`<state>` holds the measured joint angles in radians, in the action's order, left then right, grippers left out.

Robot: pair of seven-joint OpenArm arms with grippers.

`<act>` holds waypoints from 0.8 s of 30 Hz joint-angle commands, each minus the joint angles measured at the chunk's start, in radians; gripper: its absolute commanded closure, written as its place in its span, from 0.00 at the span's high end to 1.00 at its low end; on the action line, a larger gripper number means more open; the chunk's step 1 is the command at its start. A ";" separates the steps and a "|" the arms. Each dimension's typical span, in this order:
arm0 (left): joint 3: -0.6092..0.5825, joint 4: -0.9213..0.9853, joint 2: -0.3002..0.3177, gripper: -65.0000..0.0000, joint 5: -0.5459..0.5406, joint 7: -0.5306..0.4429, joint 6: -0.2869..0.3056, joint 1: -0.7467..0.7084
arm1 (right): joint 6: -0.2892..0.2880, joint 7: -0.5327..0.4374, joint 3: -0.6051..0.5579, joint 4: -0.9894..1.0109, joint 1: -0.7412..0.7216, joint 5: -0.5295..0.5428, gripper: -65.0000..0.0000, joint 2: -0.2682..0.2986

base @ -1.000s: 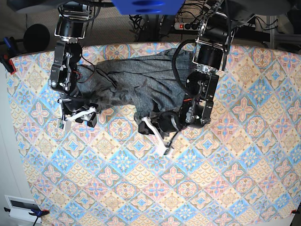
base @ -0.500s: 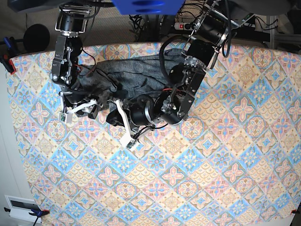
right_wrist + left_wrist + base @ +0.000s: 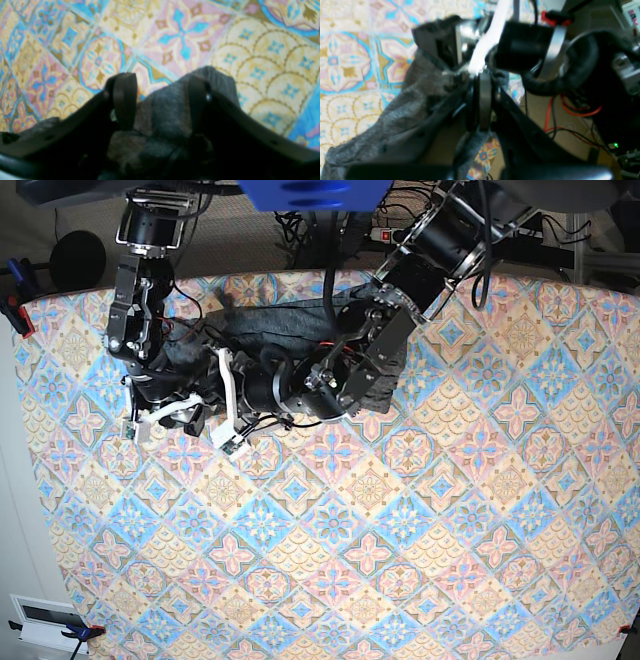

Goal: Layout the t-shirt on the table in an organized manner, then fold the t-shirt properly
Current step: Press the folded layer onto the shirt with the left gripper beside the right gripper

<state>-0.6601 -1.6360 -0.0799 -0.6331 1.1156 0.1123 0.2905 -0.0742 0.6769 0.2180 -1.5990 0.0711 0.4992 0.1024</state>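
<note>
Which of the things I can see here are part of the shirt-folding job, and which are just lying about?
Part of the job:
- heathered dark-grey knit t-shirt, bunched at the far edge
- table under a pastel diamond-tile cloth
- left gripper, shut on the shirt
- right gripper, open, with shirt fabric between its fingers

Just lying about:
- power strip and tangled cables on the floor behind
- white box at the near corner

We see two black arms, the left arm (image 3: 400, 330) and right arm (image 3: 135, 310), with silver joint rings, white brackets, red and black cables, and dark rubbery pincer fingers (image 3: 123, 100).
</note>
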 commanded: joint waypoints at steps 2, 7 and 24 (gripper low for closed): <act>0.012 -0.016 -0.011 0.00 -0.014 -0.030 0.002 0.023 | -0.005 -0.019 0.002 -0.021 -0.014 0.006 0.49 0.007; 0.013 0.069 -0.008 0.00 -0.015 -0.032 0.002 0.023 | -0.005 -0.019 0.002 -0.021 -0.014 0.005 0.49 0.007; 0.104 0.173 -0.008 0.00 -0.024 -0.033 0.005 -0.017 | -0.005 -0.019 0.002 -0.019 -0.015 0.003 0.49 0.007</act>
<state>-0.5587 -1.4445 -0.0780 -0.6434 1.0977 0.1097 0.2562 -0.0734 0.6800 0.2180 -1.5990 0.0715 0.4973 0.1028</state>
